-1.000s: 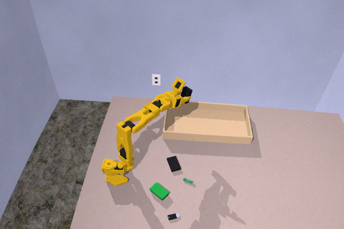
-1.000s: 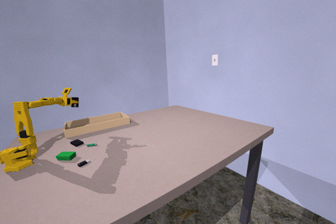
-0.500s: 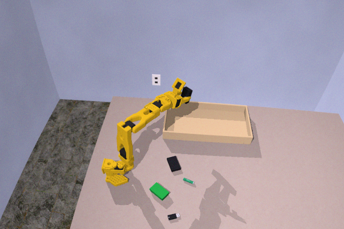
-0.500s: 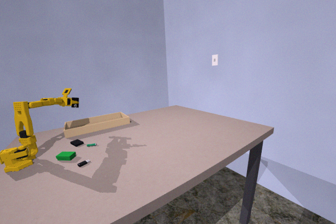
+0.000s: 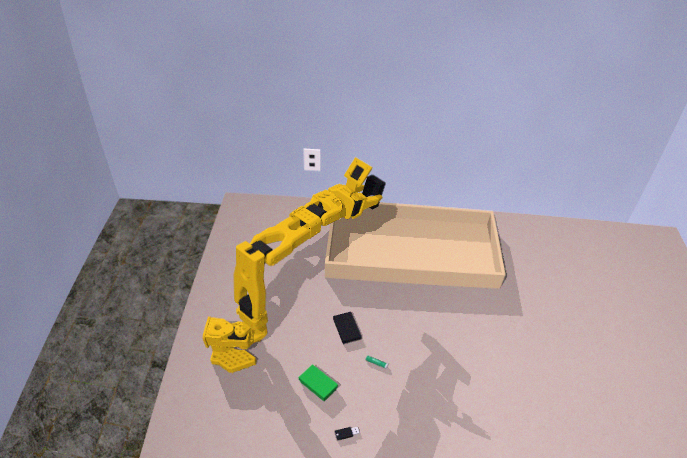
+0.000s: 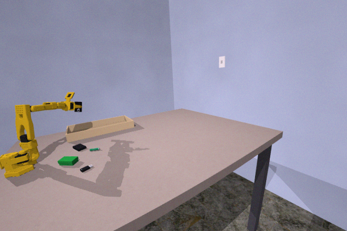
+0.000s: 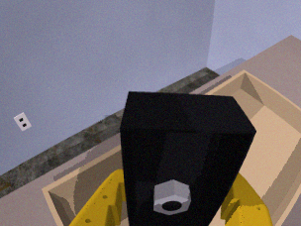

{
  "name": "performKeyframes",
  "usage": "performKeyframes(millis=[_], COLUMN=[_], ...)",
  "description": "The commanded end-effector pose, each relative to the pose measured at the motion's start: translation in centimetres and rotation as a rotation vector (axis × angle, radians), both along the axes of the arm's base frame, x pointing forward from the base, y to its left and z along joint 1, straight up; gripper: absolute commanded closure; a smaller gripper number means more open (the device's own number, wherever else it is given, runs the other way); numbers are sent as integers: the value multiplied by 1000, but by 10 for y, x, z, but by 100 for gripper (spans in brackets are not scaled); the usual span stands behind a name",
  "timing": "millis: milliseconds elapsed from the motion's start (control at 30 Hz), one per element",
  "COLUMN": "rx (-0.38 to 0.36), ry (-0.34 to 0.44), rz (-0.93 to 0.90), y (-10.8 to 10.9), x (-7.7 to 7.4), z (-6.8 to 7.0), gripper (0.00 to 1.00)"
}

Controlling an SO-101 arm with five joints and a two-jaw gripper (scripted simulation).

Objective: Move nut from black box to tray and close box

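My gripper (image 5: 369,200) (image 6: 73,106) (image 7: 179,174) is shut on the black box's base (image 5: 374,185) (image 6: 78,104) (image 7: 185,154), held raised and tilted over the tray's back left end. The silver nut (image 6: 78,110) (image 7: 171,190) shows against the black base between the fingers; its exact contact with the inner walls is hard to tell. The black lid (image 5: 346,327) (image 6: 79,147) lies on the table in front of the tray. The wooden tray (image 5: 414,272) (image 6: 100,131) (image 7: 269,144) shows nothing in its visible part; its left end is shadowed.
A green box (image 5: 318,381) (image 6: 67,160) sits in front of the black lid. A small green cylinder (image 5: 376,361) (image 6: 94,149) lies right of the lid. A black USB stick (image 5: 346,432) (image 6: 86,168) lies nearer the front. The wall stands behind the table.
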State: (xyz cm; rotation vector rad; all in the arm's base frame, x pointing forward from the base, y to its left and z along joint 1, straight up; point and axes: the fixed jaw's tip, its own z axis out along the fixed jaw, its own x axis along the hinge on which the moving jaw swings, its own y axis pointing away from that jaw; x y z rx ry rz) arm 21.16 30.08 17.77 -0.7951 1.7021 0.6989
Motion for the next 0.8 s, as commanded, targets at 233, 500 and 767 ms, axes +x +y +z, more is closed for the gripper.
performKeyframes(millis=[233,500,767], rx=[63,60,57], ry=[-42,-45,-50], rz=[4,3,0], y=[6,9,12], x=[2,5,9], z=[11,4,-7], gripper=[80,80,80])
